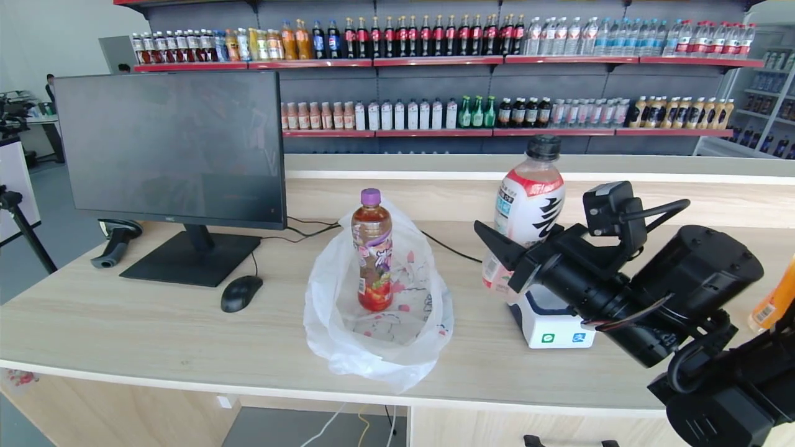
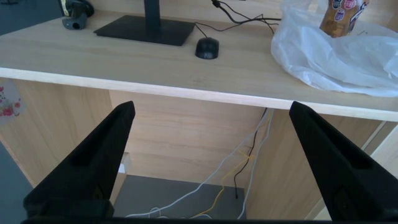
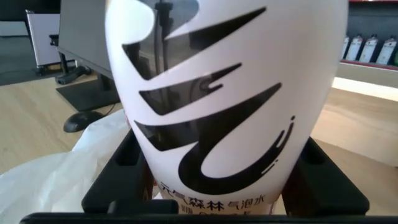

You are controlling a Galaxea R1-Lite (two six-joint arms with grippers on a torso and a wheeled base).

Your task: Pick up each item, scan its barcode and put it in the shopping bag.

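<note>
Head view, counting first: three bottles this side of the shelves [image 1: 435,61]. Number one, the white bottle [image 1: 528,205] with the black cap, up in the right gripper [image 1: 506,248], fingers closed on its lower half. Held cap up, long axis close to vertical, leaning a little, cap toward the robot's right, base toward the shopping bag [image 1: 348,335]. Hangs over the white scanner box [image 1: 553,326], just beside the bag; touching the box or not, cannot tell.

Number two, the purple-capped bottle [image 1: 372,248] of red-brown drink, standing inside the shopping bag, cap up, long axis vertical. Number three, an orange bottle [image 1: 770,304], tilted and cut off at the right edge.

One bag, white plastic, mouth open, slumped mid-bench [image 1: 155,329]. One monitor [image 1: 174,143], screen dark, on the left. One black mouse [image 1: 241,293] just in front of its stand. One grey handheld scanner [image 1: 115,245] beside that stand. Two rows of drinks on the shelves behind.

Right wrist view, up close: white label with black brush strokes, pressed between two black fingers [image 3: 118,174], one on either side.

Left wrist view: left gripper [image 2: 211,109] low, below the bench's front edge, well apart from the bag. Fingers [image 2: 93,162] spread wide, nothing between them.
</note>
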